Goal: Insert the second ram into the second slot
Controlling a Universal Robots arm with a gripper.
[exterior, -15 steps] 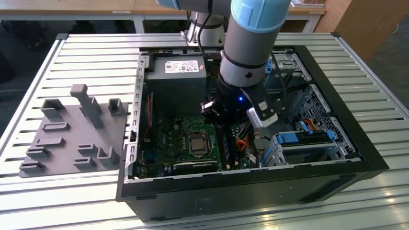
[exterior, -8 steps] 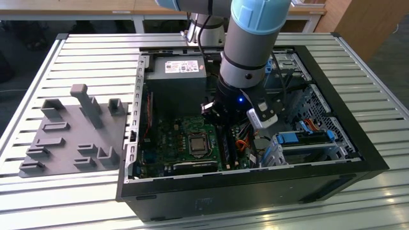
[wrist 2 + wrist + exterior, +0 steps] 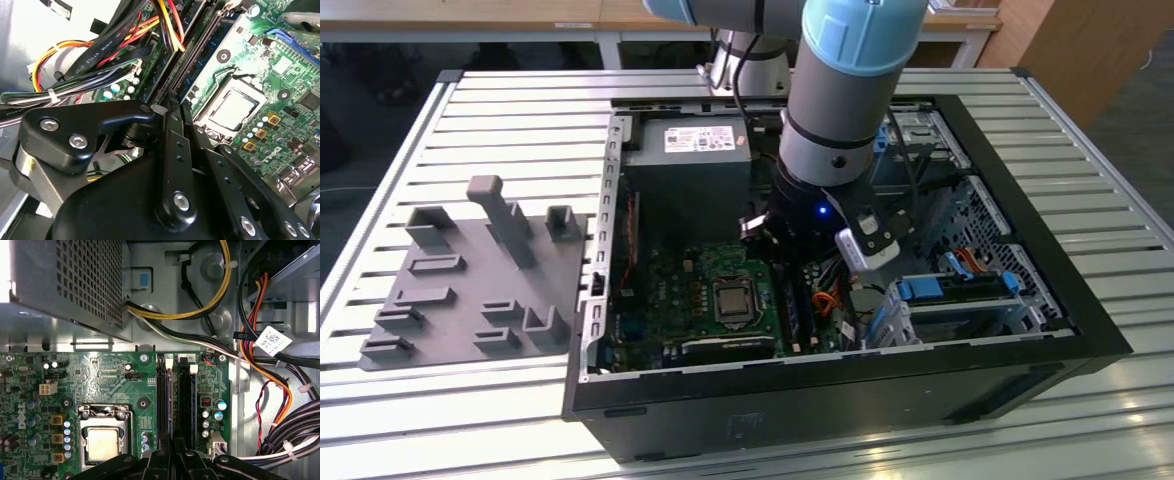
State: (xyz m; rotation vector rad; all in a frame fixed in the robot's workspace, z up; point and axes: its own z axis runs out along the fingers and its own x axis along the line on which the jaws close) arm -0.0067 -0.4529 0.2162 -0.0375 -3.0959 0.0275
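Observation:
My gripper (image 3: pixel 787 252) reaches down into the open computer case (image 3: pixel 1067 300), over the memory slots beside the processor socket (image 3: pixel 102 442). The second ram (image 3: pixel 170 405) is a thin dark-blue stick standing on edge in a slot (image 3: pixel 164 390) on the green motherboard. In both wrist views the black fingers of the gripper (image 3: pixel 173 459) (image 3: pixel 172 102) close narrowly on the near end of the second ram (image 3: pixel 197 57). Another dark slot (image 3: pixel 186 405) runs parallel on the side away from the socket. How deep the stick sits is hidden by the fingers.
The power supply box (image 3: pixel 687 150) stands at the case's far end. Cable bundles (image 3: pixel 280 395) run close beside the slots. Blue drive brackets (image 3: pixel 961 290) sit at the exterior view's right. A grey fixture plate (image 3: pixel 467 285) lies on the slatted table outside the case.

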